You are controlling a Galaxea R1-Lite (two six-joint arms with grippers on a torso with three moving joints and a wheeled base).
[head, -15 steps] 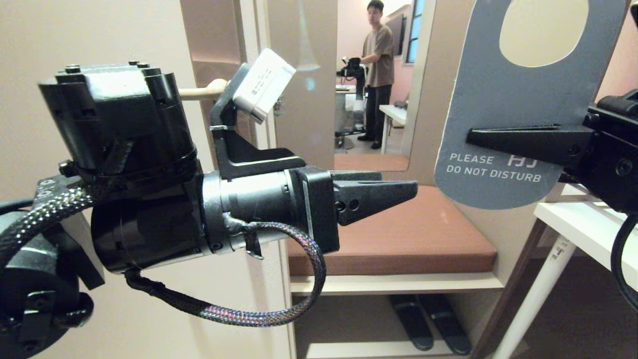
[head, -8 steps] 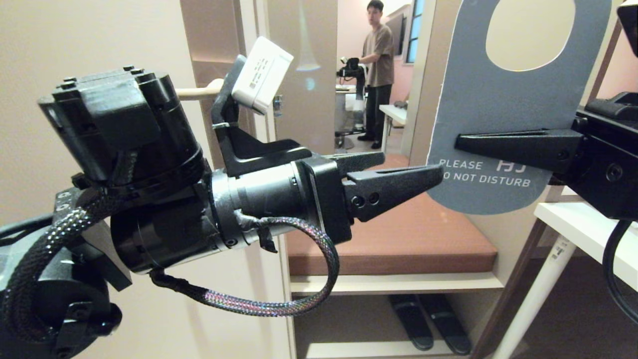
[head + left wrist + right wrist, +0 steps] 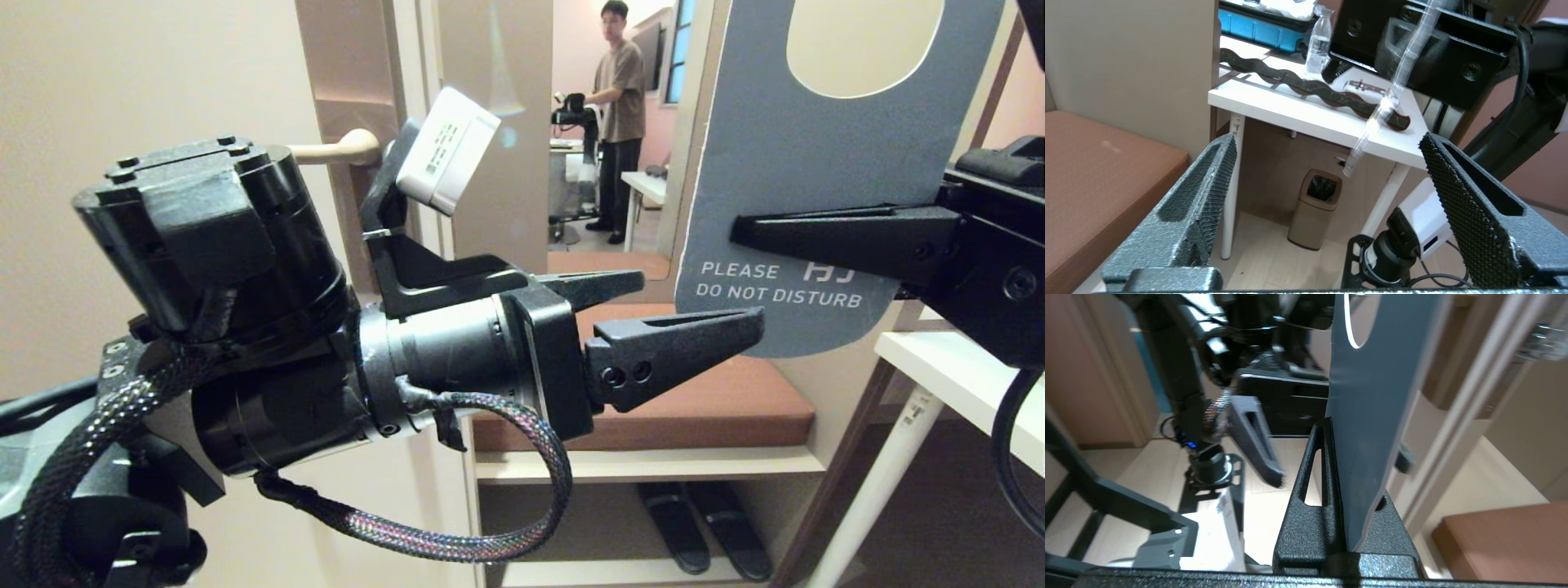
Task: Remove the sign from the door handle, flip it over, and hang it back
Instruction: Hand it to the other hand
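Sign (image 3: pixel 784 171), flat blue-grey card door hanger with oval hole and white PLEASE DO NOT DISTURB lettering: off the handle, held upright in mid-air at the head view's right, blue face toward the camera. Pinched at its lower right edge by the black right gripper (image 3: pixel 739 230), fingers fully closed on the card. Black left gripper (image 3: pixel 698 306) reaching in from the left, fingers spread wide and empty, nearer fingertip (image 3: pixel 747 322) overlapping the card's lower left corner; contact cannot be confirmed. Slim cream-coloured lever door handle (image 3: pixel 339 149) partly hidden behind the left arm, on its brown backplate (image 3: pixel 347 73), well apart from the card. Person (image 3: pixel 618 106) reflected in the mirror beyond. Left wrist view: both textured fingers wide apart, nothing gripped, card edge seen blurred between them; white table (image 3: pixel 1306 118) and small bin (image 3: pixel 1316 204) beyond. Right wrist view: card clamped edge-on between closed fingers, left fingertip (image 3: pixel 1257 445) near. Risks judged: handover for the turn-over pending; right grip released before the left closes would drop the card; a shallow corner pinch could let it swing or slip; a collision of fingers could bend it.
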